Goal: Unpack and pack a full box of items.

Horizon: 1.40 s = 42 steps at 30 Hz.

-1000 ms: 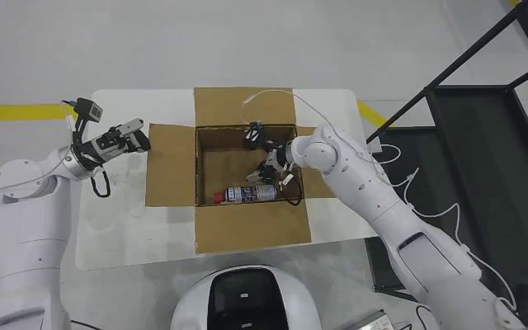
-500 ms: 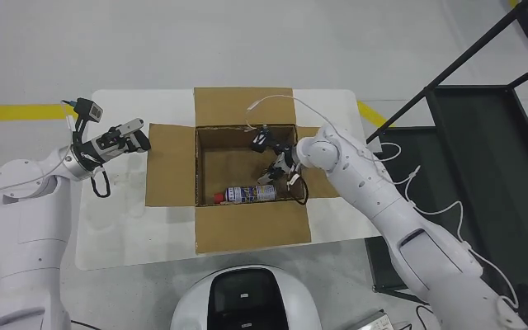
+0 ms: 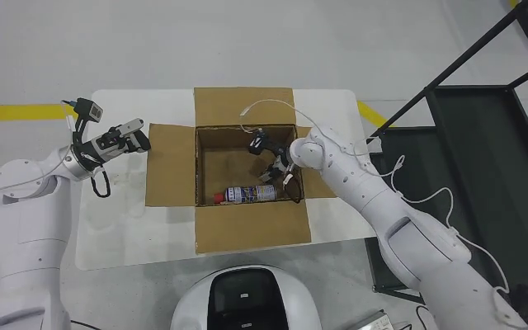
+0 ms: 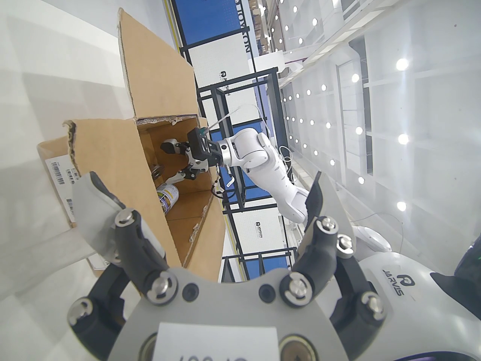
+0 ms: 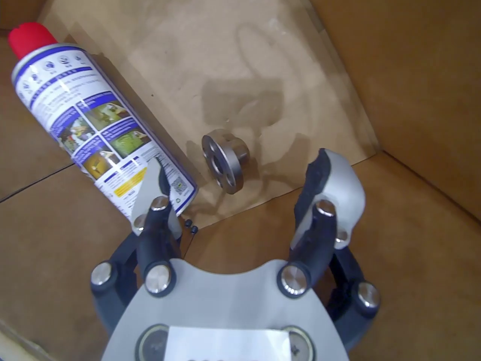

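Unpacking: right gripper hangs spread, empty, in the brown cardboard box; next probably pinch the round metal flange beside the red-capped spray can.

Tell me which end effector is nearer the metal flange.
Right. The right end effector hovers inside the box close to the metal flange; the left end effector is outside, past a flap.
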Tool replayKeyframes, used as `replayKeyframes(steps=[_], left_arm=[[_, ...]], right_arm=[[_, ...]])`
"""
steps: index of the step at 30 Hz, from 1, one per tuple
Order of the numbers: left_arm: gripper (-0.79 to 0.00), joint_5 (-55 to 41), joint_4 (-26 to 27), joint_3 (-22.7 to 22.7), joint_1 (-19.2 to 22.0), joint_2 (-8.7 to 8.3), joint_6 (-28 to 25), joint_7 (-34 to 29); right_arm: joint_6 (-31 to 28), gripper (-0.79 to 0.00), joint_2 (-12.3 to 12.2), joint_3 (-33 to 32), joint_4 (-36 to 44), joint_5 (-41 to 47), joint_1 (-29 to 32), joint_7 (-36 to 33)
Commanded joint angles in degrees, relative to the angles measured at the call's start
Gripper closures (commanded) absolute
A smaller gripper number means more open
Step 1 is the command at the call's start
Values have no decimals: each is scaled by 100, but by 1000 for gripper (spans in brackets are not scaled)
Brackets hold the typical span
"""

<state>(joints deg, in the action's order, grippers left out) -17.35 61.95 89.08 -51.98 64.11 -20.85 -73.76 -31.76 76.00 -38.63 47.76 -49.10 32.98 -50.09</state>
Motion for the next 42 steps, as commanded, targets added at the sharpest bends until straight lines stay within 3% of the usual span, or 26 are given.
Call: replayKeyframes(steps=[1, 16, 23, 26, 35, 42], left_arm=[[-785, 0, 0, 0, 0, 0, 0, 0], [-785, 0, 0, 0, 0, 0, 0, 0], [-785, 0, 0, 0, 0, 0, 0, 0], [-785, 0, 0, 0, 0, 0, 0, 0], [-785, 0, 0, 0, 0, 0, 0, 0], [-785, 0, 0, 0, 0, 0, 0, 0]], right_arm=[[4, -542, 44, 75, -94, -76, -49, 39], [-172, -376, 343, 435, -750, -271, -282, 184], [-291, -175, 451, 506, -1023, -251, -357, 217], [-416, 0, 490, 534, -1107, -229, -380, 213], [-740, 0, 514, 416, -1288, -4, -485, 366], [-1043, 0, 353, 86, -1191, 266, -513, 479]])
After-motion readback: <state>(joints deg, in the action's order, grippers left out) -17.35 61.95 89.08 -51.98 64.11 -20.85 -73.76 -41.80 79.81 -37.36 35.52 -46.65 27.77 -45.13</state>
